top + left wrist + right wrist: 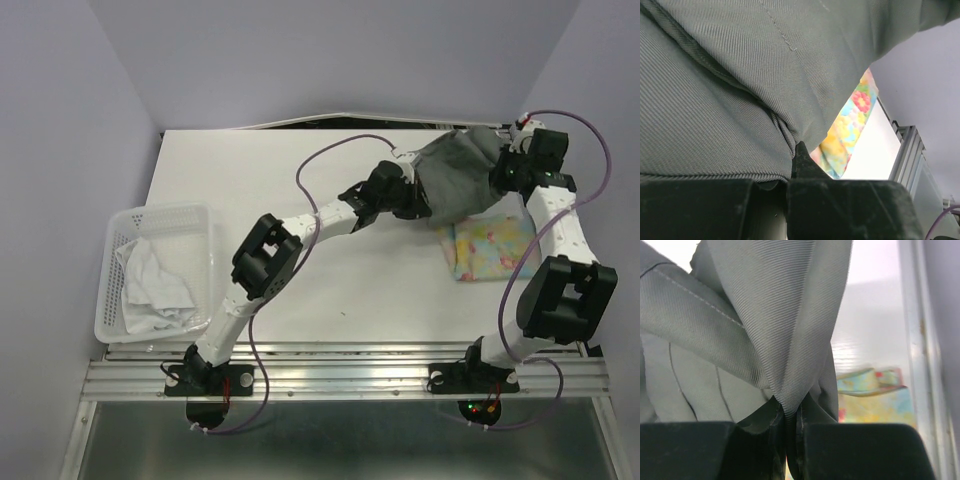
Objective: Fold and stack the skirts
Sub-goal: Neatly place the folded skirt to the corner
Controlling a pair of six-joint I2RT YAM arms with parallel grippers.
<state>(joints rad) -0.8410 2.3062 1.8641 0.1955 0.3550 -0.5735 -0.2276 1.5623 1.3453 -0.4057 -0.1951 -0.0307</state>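
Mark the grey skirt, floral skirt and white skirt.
grey skirt [455, 180], top view, middle of the cloth.
floral skirt [487, 251], top view, its centre.
white skirt [155, 285], top view, crumpled middle.

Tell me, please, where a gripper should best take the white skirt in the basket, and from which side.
Probably a raised fold near the middle of the white skirt, coming straight down from above: it lies crumpled inside the basket, whose walls block any approach from the side.
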